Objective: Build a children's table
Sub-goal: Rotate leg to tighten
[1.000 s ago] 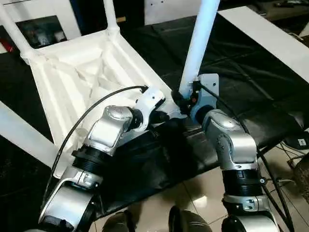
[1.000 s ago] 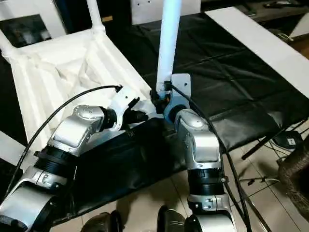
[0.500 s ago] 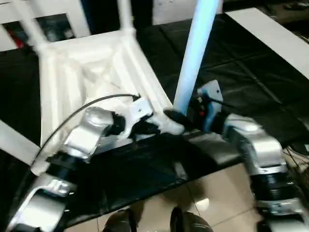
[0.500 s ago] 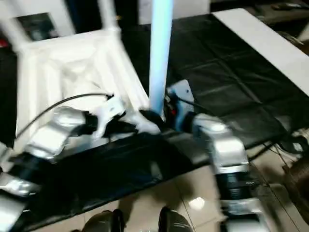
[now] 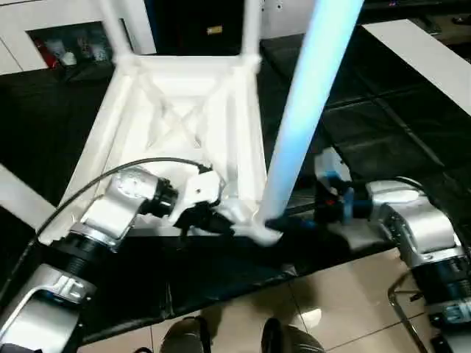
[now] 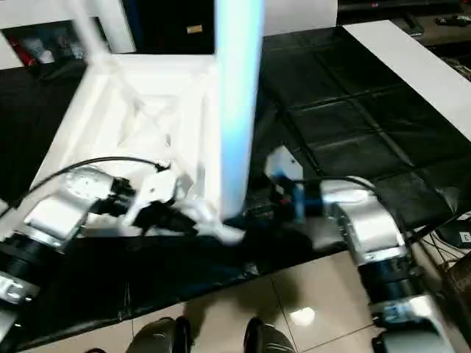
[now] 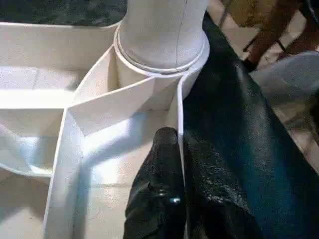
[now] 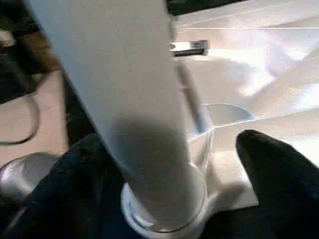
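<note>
Here the table top (image 5: 184, 132) lay upside down on the black-covered counter (image 5: 383, 125), ribbed underside up, and the leg (image 5: 298, 132) stood in its near corner socket (image 7: 162, 47), long axis rising steeply from the socket and leaning slightly away from the top's centre. Two more legs (image 5: 250, 26) rose from the far corners. The right end effector (image 8: 169, 164) sat just beside that socket on the side away from the top, its fingers spread around the leg's base, one on each side. The left end effector (image 7: 172, 194) was on the top's side of the socket, pinching the top's outer wall. Judged from this, the right arm was nearer the leg, so seating it would call for pressing down along that axis.
</note>
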